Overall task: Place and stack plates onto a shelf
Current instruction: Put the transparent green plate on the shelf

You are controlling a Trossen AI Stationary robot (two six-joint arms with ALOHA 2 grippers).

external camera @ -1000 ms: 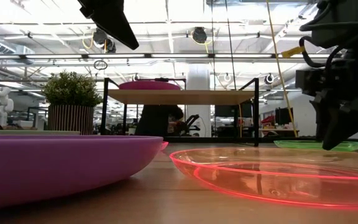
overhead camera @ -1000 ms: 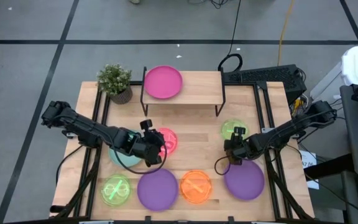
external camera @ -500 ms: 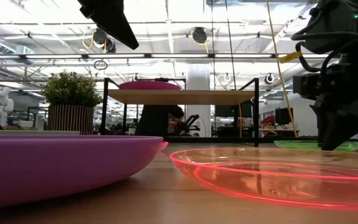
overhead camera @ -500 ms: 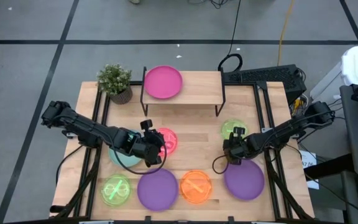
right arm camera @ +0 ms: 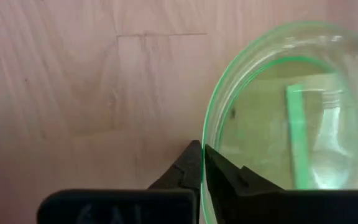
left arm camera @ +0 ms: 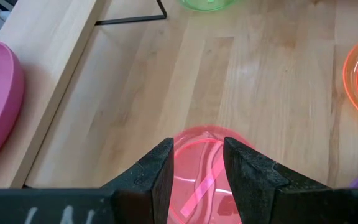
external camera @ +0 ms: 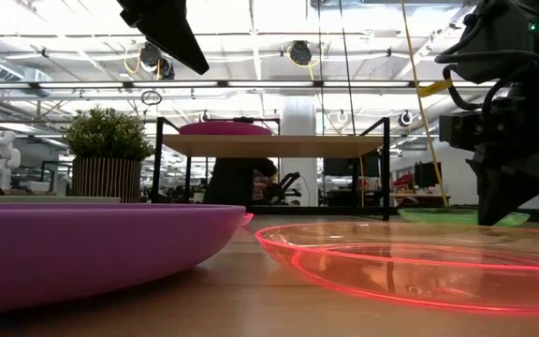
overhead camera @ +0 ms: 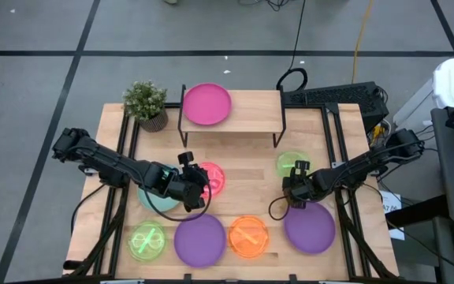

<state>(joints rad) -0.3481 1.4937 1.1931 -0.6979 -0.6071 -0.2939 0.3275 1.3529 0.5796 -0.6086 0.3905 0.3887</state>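
My right gripper [overhead camera: 296, 177] is shut at the near rim of a translucent lime-green plate [overhead camera: 292, 164] lying right of the table's middle. My left gripper [overhead camera: 205, 183] hangs open well above a translucent pink plate [left arm camera: 199, 163], which shows between its fingers and lies flat on the table. The shelf [overhead camera: 251, 118] stands at the far edge with a magenta plate [overhead camera: 206, 104] on its left half. Along the near edge lie a second lime-green plate [overhead camera: 146, 241], a purple plate [overhead camera: 199, 240], an orange plate [overhead camera: 248, 235] and another purple plate [overhead camera: 310, 227]. A teal plate [overhead camera: 154, 200] lies under the left arm. My right gripper pinches the lime-green plate's rim [right arm camera: 207, 134] between its two fingers, one on the outer side and one over the inside. The fingers slant steeply down from the table's right side. In the low view the plate [external camera: 457, 216] sits low over the table; whether the rim is raised I cannot tell.
A potted plant [overhead camera: 145, 104] stands at the far left corner beside the shelf. Bare wood [overhead camera: 251, 185] lies between the two grippers. The shelf's right half is bare board.
My right gripper has shut on the lime-green plate's rim, staying where it was. The plate has shifted slightly toward the table's left.
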